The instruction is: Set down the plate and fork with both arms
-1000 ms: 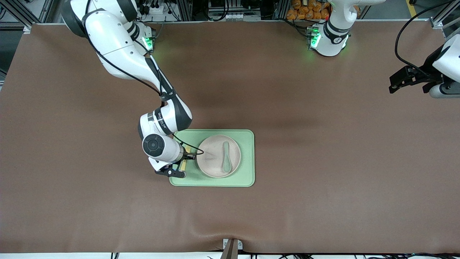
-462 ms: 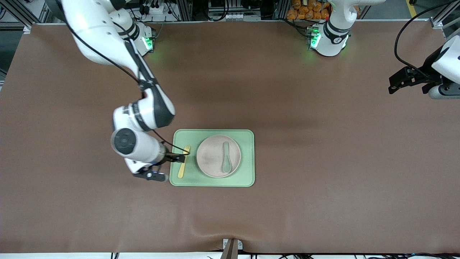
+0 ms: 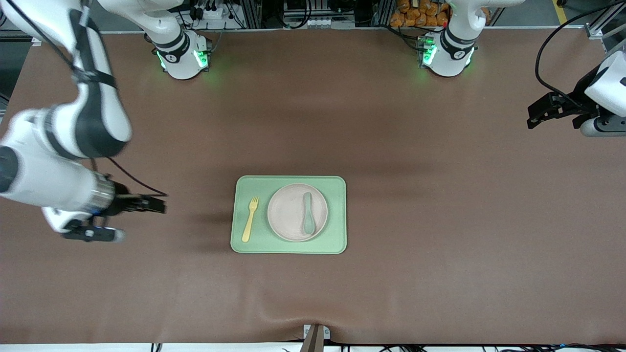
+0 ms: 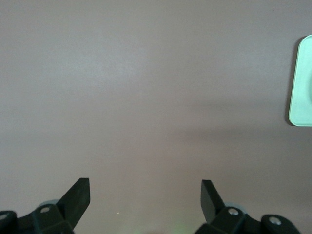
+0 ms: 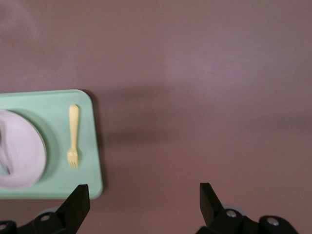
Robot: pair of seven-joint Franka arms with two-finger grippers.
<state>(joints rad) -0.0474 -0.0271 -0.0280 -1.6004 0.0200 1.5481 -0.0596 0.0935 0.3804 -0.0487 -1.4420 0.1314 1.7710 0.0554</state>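
Note:
The cream plate point(image 3: 297, 212) sits on the pale green tray point(image 3: 337, 220) mid-table, with a grey-green spoon point(image 3: 308, 212) lying on it. The pale yellow fork point(image 3: 250, 219) lies on the tray beside the plate, toward the right arm's end; it also shows in the right wrist view point(image 5: 73, 136), next to the plate point(image 5: 19, 156). My right gripper point(image 3: 159, 204) is open and empty over the bare table, apart from the tray at the right arm's end. My left gripper point(image 3: 535, 116) is open and empty over the left arm's end of the table, waiting.
The brown table cover point(image 3: 440, 220) spreads all round the tray. The left wrist view shows the tray's corner point(image 4: 301, 83) and bare cover. A small metal bracket point(image 3: 315, 335) sits at the table edge nearest the front camera.
My right gripper let go of the fork on the tray beside the plate and drew back, open, toward the right arm's end. The left arm barely moved.

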